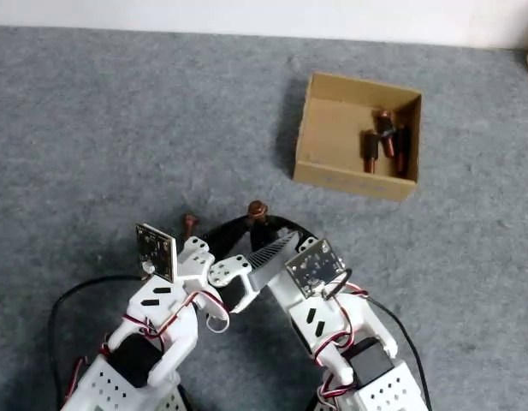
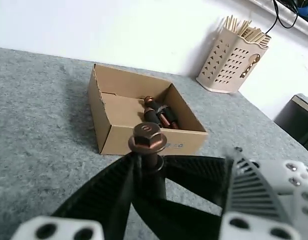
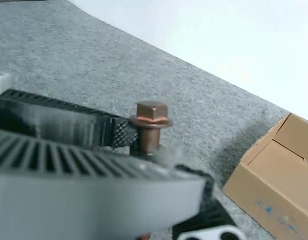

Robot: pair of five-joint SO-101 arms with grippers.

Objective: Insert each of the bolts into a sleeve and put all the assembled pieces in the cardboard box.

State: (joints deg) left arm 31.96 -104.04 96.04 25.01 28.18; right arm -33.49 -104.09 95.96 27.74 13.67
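The right gripper jaws are at an upright bolt (image 2: 147, 138), head up, and we cannot tell their grip; we judge this is to steady it for sleeving. The left gripper (image 1: 276, 233) crowds alongside, open. The cardboard box (image 1: 319, 128) stands apart.

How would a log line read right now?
right gripper: at upright bolt, grip unclear | left gripper: beside it | cardboard box: assembled pieces inside

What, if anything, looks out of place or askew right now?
Nothing is spilled or damaged. The brown cardboard box sits upright with dark sleeved pieces lying inside. The one oddity is that the left arm crowds in close on the copper hex-head bolt, which stands head-up at the right tool.
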